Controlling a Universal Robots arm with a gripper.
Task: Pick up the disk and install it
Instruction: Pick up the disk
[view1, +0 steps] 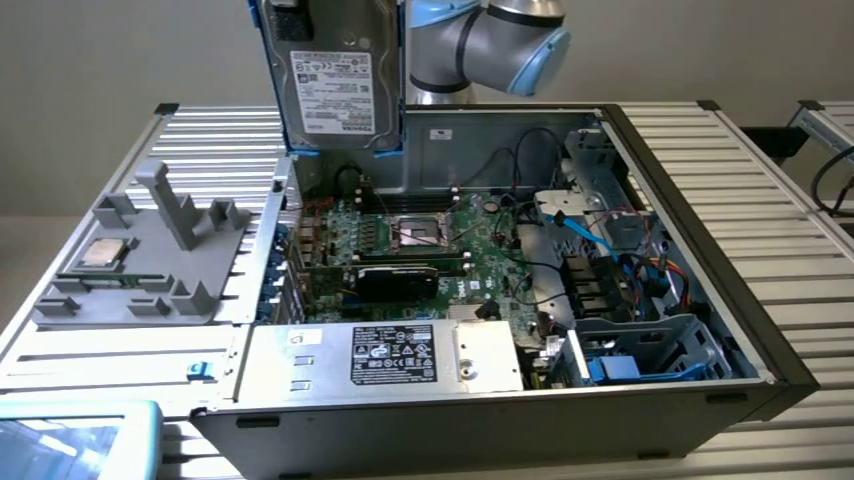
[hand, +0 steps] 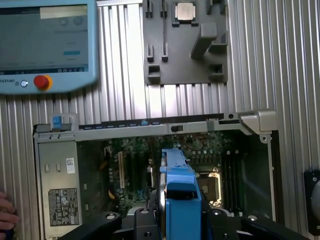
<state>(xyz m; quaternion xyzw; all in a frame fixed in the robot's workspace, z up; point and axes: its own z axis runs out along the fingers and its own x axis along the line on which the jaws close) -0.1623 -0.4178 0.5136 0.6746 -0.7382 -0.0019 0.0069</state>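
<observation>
Counter (view1: 747, 170): ribbed metal, carrying everything listed here. Case (view1: 467, 430): lying on its side on the counter with the panel off and the interior exposed. My arm (view1: 494, 40): standing behind the case's far wall. Board (view1: 494, 265): flat on the case floor, with an unfilled socket (view1: 420, 232) near its middle and black cables trailing across it toward the exterior view's right. Power unit (view1: 400, 355): at the near edge of the case, label up. Cage (view1: 667, 350): grey metal, in the near corner on the exterior view's right, next to the power unit. Fixture (view1: 200, 225): grey moulded tray on the counter, outside the case on the exterior view's left. Pendant (view1: 80, 440): blue-framed screen at the near corner on that same side, apart from the fixture. Disk (view1: 340, 80): off the counter and hanging upright, label toward the exterior camera, over the far corner of the case on the exterior view's left, touching nothing below; the blue carrier shows at its lower corners. From the wrist it hangs edge-on above the board, beside the socket. Claw (hand: 180, 222): pinching the disk, one black finger against each side of the carrier. Chip (view1: 104, 255): small silver square seated in the fixture, well apart from the disk. Hand (hand: 6, 215): a person's fingers, just outside the case wall by the power unit.
</observation>
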